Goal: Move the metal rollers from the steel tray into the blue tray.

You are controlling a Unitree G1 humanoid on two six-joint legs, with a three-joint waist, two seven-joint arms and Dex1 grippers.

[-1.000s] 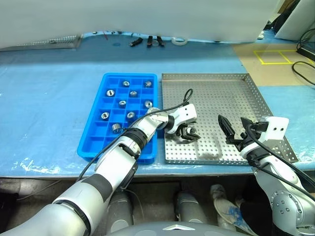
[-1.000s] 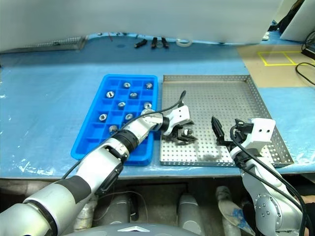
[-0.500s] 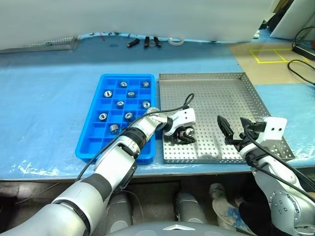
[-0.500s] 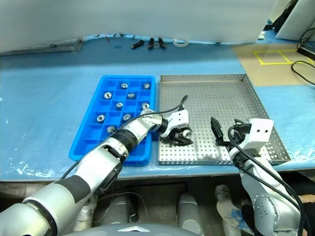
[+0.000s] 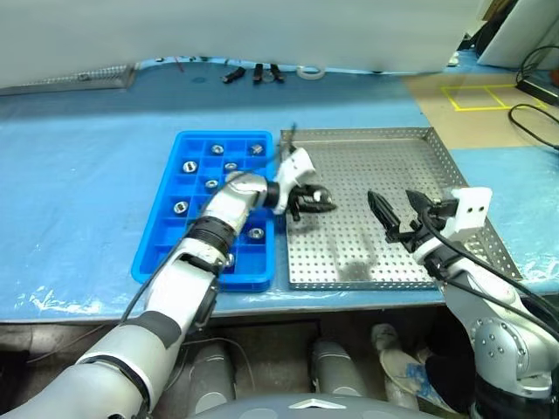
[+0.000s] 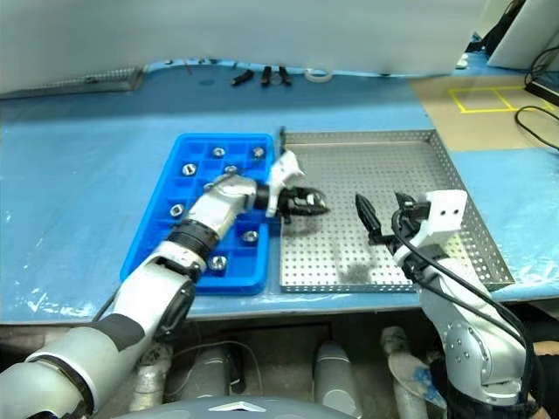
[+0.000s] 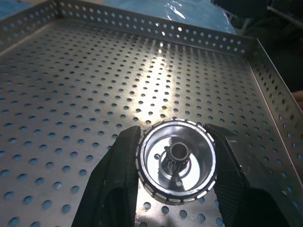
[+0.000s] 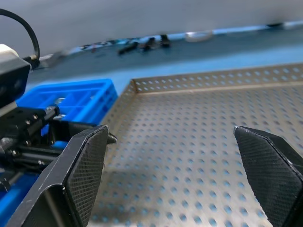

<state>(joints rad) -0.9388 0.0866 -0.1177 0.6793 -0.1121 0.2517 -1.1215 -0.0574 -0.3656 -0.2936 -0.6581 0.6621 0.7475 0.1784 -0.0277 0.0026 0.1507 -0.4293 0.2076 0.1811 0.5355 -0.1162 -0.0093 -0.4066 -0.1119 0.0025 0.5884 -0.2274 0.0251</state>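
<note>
Left pincer (image 5: pixel 316 203) is clamping one roller (image 7: pixel 175 160) between its two fingers, hanging just above the steel tray (image 5: pixel 419 183) near the tray's left edge, at frame centre in the left eye view. In the left wrist view the roller is sitting squarely between the pads, dark centre hole facing the camera, perforated floor beneath it with no other rollers on it.

Right pincer (image 5: pixel 397 216) is standing wide apart, gripping nothing, hovering over the lower right part of the steel tray.

Blue tray (image 5: pixel 159 253) is lying just left of the steel tray on the blue worktop (image 5: pixel 79 166). Several rollers are already sitting in its compartments, one to a cell: for instance one in the upper left cell area (image 5: pixel 187 166) and one at the lower right (image 5: pixel 255 233). The left arm is hiding some cells, so an exact count is not possible.

Progress, as a judgement: nearly done. As far as the steel tray's floor is visible, no loose rollers are lying on it; the one in the left pincer seems to be the last. What is left: carrying it left across the rims and dropping it into an empty cell. Many cells along the blue tray's left column are looking free.
</note>
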